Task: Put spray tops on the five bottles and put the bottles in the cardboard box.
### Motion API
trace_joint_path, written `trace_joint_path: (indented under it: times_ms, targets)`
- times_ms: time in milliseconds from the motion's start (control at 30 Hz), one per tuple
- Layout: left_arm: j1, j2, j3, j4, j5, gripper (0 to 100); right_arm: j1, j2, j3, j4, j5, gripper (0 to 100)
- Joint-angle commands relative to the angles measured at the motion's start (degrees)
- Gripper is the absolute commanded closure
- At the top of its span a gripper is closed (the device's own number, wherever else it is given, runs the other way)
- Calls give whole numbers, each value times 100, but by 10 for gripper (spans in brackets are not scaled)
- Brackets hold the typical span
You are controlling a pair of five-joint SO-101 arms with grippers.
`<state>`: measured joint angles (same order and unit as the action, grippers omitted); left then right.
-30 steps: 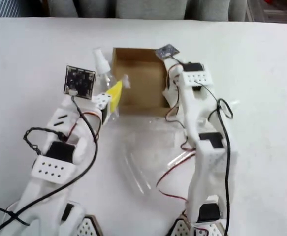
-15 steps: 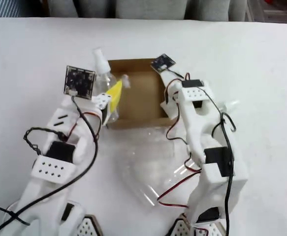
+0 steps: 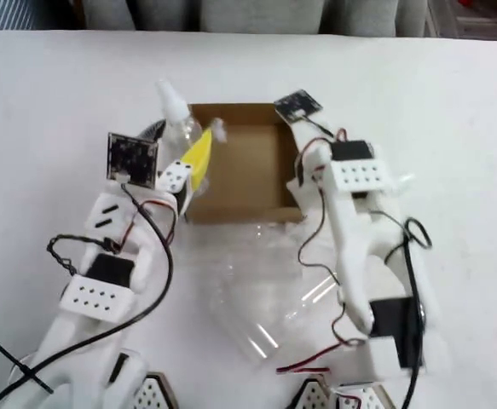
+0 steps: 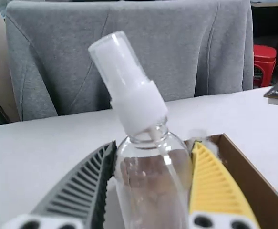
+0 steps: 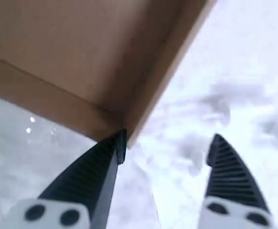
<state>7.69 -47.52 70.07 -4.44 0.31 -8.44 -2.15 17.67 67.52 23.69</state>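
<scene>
The left gripper (image 4: pixel 153 148) is clamped on a clear bottle (image 4: pixel 148 191), with the grey finger (image 4: pixel 81 191) on one side of it and the yellow finger (image 4: pixel 215 191) on the other. A white spray top (image 4: pixel 129 95) sits on the bottle's neck, leaning to one side rather than standing straight. From the high view the bottle (image 3: pixel 182 138) is held just at the left wall of the box (image 3: pixel 239 162), its top (image 3: pixel 170 98) pointing toward the far side of the bench (image 3: pixel 60 85). The box stands open side up in the middle of the bench, between the two arms. The right gripper (image 5: pixel 169 143) is open and holds nothing; its two dark fingers are spread, and one fingertip (image 5: pixel 117 143) is right at an outer corner of the box (image 5: pixel 81 57), though I cannot tell whether it touches. A clear plastic sheet (image 3: pixel 257 290) lies on the bench in front of the box.
</scene>
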Motion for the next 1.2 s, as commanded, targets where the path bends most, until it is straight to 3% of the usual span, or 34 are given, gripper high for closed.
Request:
trace_joint_path:
  times_ms: [0,67,200,367,667,1033,1167]
  targets:
    - [-22,4,-62,-484,0,880,312,-664,396,48,-220,910]
    - [-22,4,-79,-571,0,880,444,-866,765,31,-316,979]
    - [-31,268,-316,-941,0,880,752,-1068,1565,-268,-316,973]
    - [-75,1798,-1512,-941,0,880,1288,-1112,2374,-1112,-281,981]
    - [-75,4084,-3226,-1055,0,880,1903,-1051,2716,-1393,-202,981]
    - [-145,6167,-3464,-4000,0,880,1868,-1042,2796,-1684,-97,981]
    - [-259,6765,-3895,-4053,0,880,1868,-1042,2796,-1701,-97,981]
